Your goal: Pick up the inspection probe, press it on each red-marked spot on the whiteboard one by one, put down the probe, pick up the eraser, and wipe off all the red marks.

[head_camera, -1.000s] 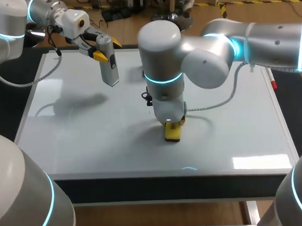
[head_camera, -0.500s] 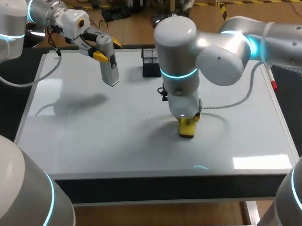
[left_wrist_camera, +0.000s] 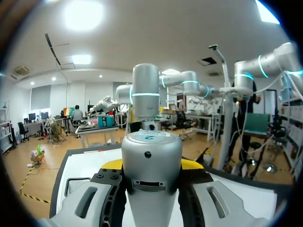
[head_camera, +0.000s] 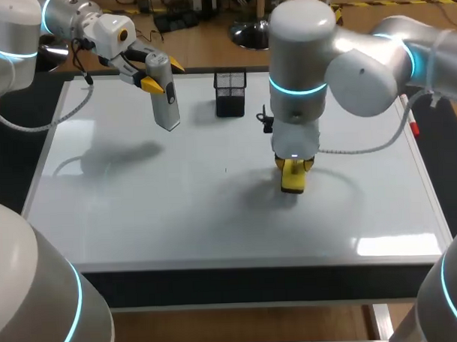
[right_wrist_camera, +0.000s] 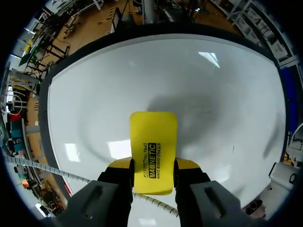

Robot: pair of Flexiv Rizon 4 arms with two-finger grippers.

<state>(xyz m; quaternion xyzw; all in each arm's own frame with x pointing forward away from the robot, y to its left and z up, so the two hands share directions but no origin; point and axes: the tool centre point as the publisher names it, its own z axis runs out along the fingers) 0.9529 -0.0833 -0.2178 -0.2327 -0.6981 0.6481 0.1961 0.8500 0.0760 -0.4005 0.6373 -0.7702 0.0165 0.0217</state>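
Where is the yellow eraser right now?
In the head view, the yellow eraser is pinched in the right gripper, just above the whiteboard right of its middle, nearer the front edge than the black mesh cup.

Left arm: our left arm comes in from the far left corner and stands high over the far left part of the surface.
Left claw: our left claw points sideways, both yellow tips clamped on the head of the probe, which hangs upright.
Right arm: our right arm comes in from the right, bent, its wrist pointing straight down.
Right claw: our right claw grips the eraser from both sides.
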